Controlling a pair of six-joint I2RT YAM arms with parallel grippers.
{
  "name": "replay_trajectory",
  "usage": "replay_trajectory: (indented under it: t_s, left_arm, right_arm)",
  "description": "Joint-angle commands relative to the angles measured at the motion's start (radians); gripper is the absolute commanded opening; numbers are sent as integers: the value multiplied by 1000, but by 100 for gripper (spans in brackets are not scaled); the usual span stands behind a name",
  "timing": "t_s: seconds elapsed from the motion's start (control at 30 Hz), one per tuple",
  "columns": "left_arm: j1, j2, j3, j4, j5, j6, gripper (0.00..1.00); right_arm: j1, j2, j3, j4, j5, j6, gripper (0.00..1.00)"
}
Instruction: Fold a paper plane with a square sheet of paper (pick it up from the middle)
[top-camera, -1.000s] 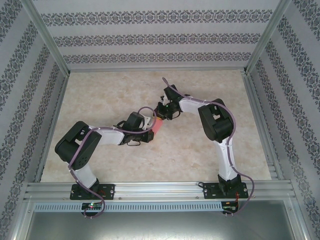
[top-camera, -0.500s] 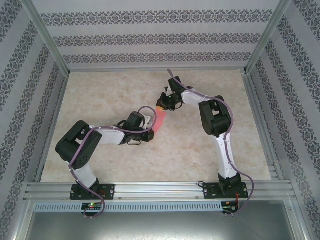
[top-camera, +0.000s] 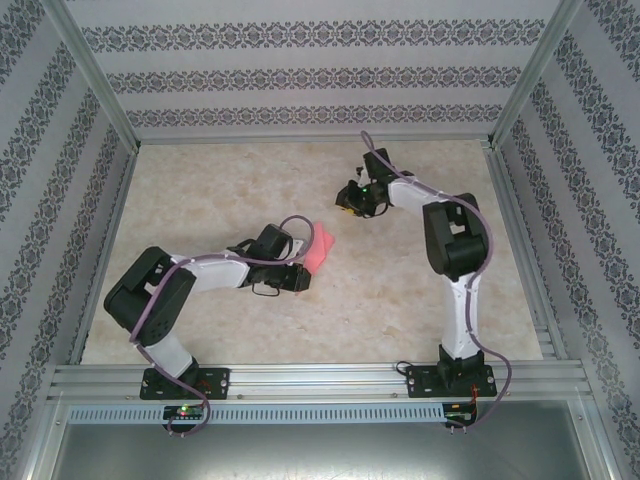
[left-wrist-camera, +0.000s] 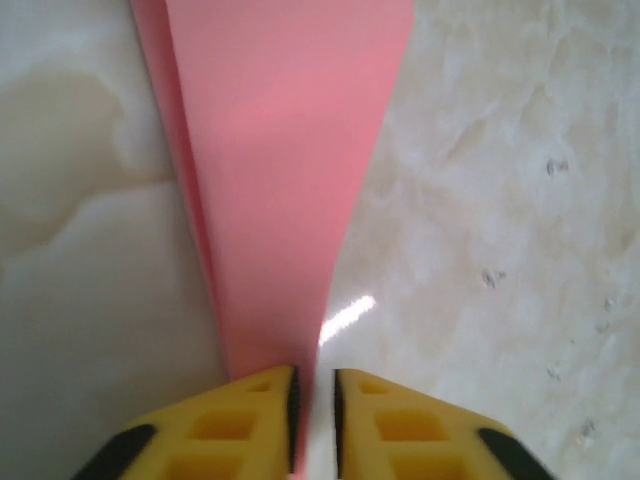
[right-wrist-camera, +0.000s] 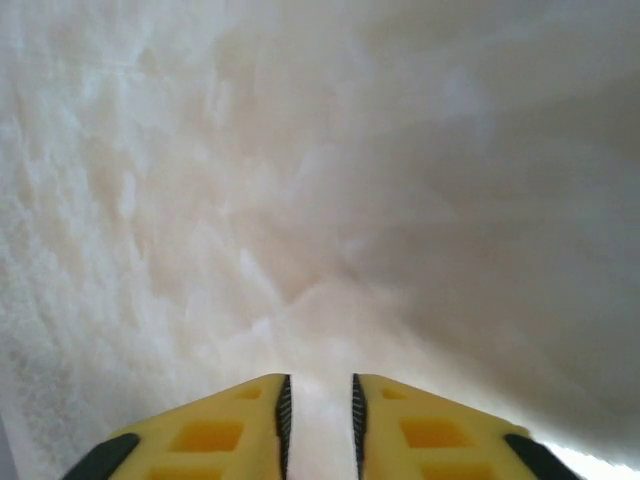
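The salmon-pink paper plane (top-camera: 321, 246) is a folded, tapering wedge sticking out from my left gripper (top-camera: 304, 263) near the table's middle. In the left wrist view the paper plane (left-wrist-camera: 285, 170) widens away from the jaws, its narrow end at the left gripper (left-wrist-camera: 315, 378), which is slightly open. A folded layer edge runs down its left side. My right gripper (top-camera: 347, 203) hangs farther back and to the right, apart from the paper. In its own view the right gripper (right-wrist-camera: 320, 382) stands slightly open over bare marble, with nothing between the fingers.
The marble-patterned tabletop (top-camera: 230, 190) lies inside an aluminium frame with patterned walls on three sides. A metal rail (top-camera: 320, 378) runs along the near edge by the arm bases.
The right gripper, which met the paper a second ago, has let go and pulled back toward the far right. The paper in the left gripper has swung slightly right and shows broader.
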Motion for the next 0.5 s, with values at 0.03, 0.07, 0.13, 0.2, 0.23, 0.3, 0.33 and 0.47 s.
replay_trajectory:
  t_s: [0.03,0.07,0.13,0.2,0.23,0.3,0.33,0.47]
  left_arm:
    - [-11,-86,81,-155,-6,2,35]
    - [-10,-95,92,-171,-20,9,38]
    - [-10,-109,116,-212,-56,40,42]
    - [-11,-113,130,-241,-92,66,46]
    - [-12,-115,134,-252,-105,78,47]
    - [-17,-113,142,-264,-129,90,48]
    - [-23,-104,152,-274,-144,99,48]
    - [-70,-39,212,-321,-238,129,50]
  right_arm:
    - [7,-183,-136,8,-4,-94,32]
    - [10,-215,-169,12,-10,-102,33]
    - [18,-276,-246,20,-15,-117,38]
    - [25,-327,-311,27,-23,-125,41]
    - [30,-353,-342,28,-20,-129,42]
    - [43,-399,-393,28,-10,-132,44]
    - [46,-426,-420,33,-5,-129,45]
    - [61,-496,-502,41,24,-125,48]
